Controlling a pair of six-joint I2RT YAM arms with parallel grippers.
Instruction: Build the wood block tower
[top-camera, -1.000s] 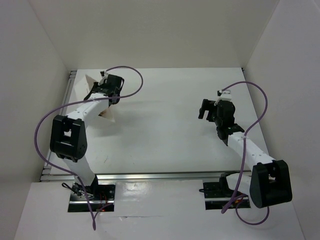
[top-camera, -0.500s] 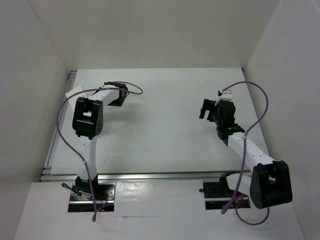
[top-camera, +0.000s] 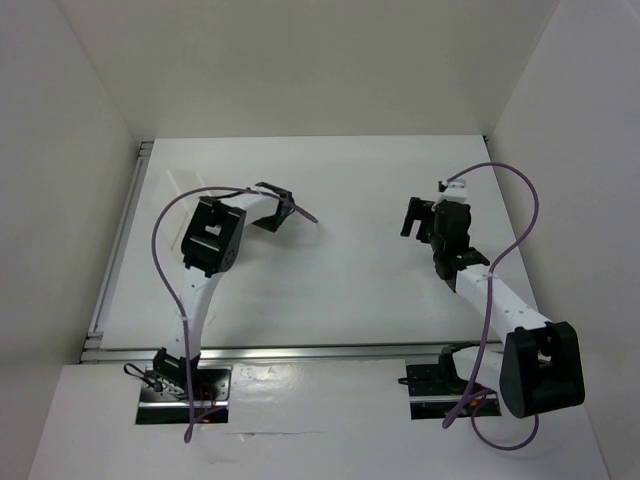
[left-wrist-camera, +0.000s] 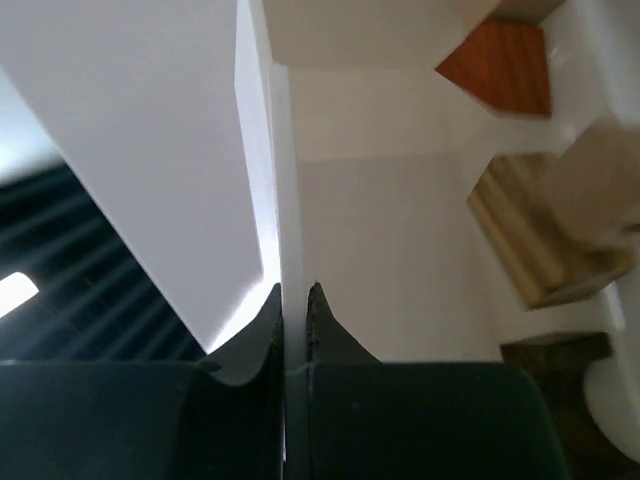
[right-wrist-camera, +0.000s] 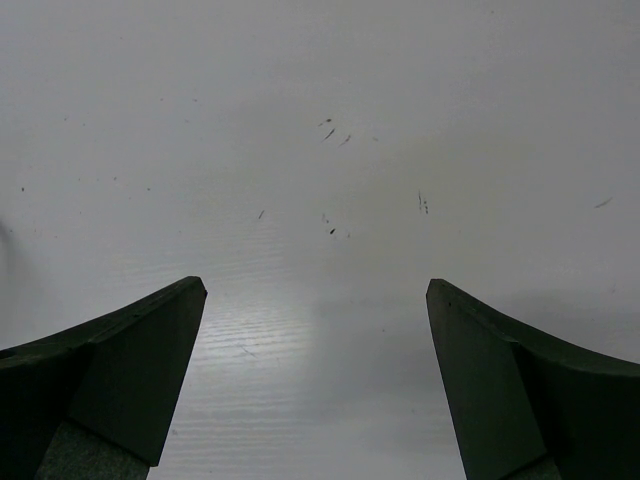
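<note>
Wood blocks (left-wrist-camera: 560, 270): loose pieces, not stacked, lying inside the white tray (left-wrist-camera: 278, 200). Only the left wrist camera shows them, blurred and crowded against its right edge.
Orange-red piece (left-wrist-camera: 505, 65): at the top right of that view.
Tan block (left-wrist-camera: 530, 230): below the orange-red piece. A blurrier tan cube (left-wrist-camera: 600, 185) sits in front of it; whether the two touch cannot be told.
Dark brown piece (left-wrist-camera: 560, 350): the lowest of the group. Only a strip shows, so its shape is unreadable.
Overhead view: the blocks cannot be made out. The left arm (top-camera: 212, 240) reaches over the left half of the desk (top-camera: 340, 290), toward the far edge.
Left jaws: closed on the tray's thin wall, which is pinched between the tips.
Blocks relative to left jaws: to the right of the gripped wall, on the tray's inner side and apart from the tips.
Right jaws: spread wide with nothing between them, above bare desk with a few dark specks (right-wrist-camera: 330, 125). The right arm (top-camera: 490, 290) is over the right half of the desk.
</note>
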